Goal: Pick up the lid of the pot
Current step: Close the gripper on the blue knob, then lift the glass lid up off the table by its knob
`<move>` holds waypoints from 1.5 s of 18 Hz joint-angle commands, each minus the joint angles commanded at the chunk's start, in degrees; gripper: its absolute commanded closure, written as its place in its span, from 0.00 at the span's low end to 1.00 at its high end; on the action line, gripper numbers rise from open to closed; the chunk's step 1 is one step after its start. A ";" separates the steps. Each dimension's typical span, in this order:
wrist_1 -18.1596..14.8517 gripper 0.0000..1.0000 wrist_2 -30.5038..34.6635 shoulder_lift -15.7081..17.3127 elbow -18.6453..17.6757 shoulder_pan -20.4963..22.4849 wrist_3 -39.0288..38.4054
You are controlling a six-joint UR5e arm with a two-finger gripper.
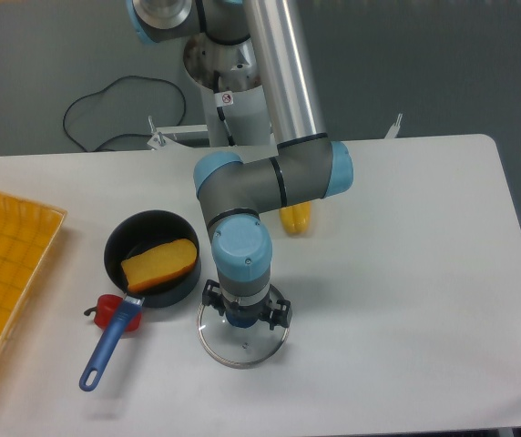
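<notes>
The pot lid (242, 344) is a round glass disc with a metal rim, lying flat on the white table near the front. My gripper (243, 320) points straight down over the lid's centre. The blue wrist partly hides the lid's knob. The open black fingers stick out on either side of the wrist. Whether the fingers touch the knob cannot be made out.
A black pot (131, 238) with a blue handle (110, 344) sits left of the lid and holds a yellow block (158, 262). A red object (106, 311) lies beside the handle. A yellow item (297, 218) lies behind the arm. A yellow tray (5, 264) is at the left edge.
</notes>
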 joint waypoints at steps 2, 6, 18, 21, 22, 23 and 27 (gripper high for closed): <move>0.00 0.00 0.00 0.00 -0.17 0.00 0.09; -0.09 0.00 0.17 0.09 -0.44 0.00 0.26; 0.00 0.18 1.23 0.00 -0.44 0.00 -0.17; 0.00 0.30 1.14 0.00 -0.35 -0.09 0.00; 0.00 0.31 1.14 0.00 -0.26 0.00 -0.09; 0.00 0.33 1.06 0.00 -0.18 0.00 0.00; -0.09 0.40 1.05 0.17 -0.18 0.00 0.09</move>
